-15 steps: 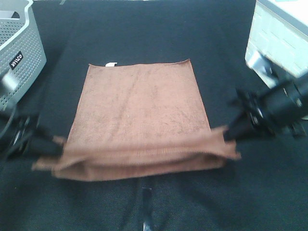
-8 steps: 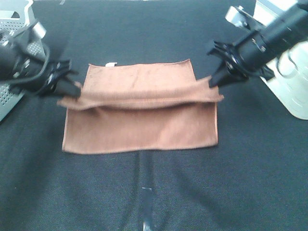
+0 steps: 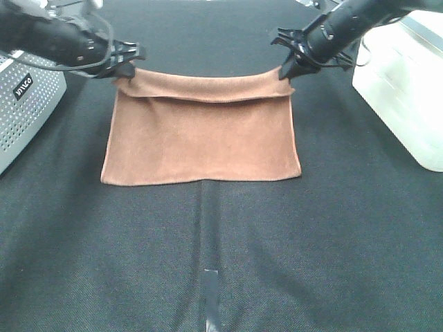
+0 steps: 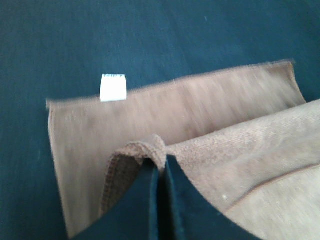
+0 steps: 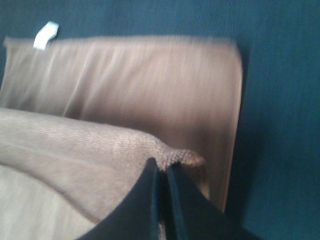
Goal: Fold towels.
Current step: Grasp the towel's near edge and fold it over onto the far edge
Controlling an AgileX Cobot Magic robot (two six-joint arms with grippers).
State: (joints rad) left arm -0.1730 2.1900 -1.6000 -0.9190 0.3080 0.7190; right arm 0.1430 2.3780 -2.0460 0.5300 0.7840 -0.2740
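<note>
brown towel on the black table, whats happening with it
Both arms are folding the reddish-brown fuzzy rectangular towel in half on the black cloth-covered table. The left gripper and the right gripper are each shut on a corner of one edge, holding it raised over the far edge, where the small white tag sits. The rest lies flat; the held edge is not yet laid down.
</note>
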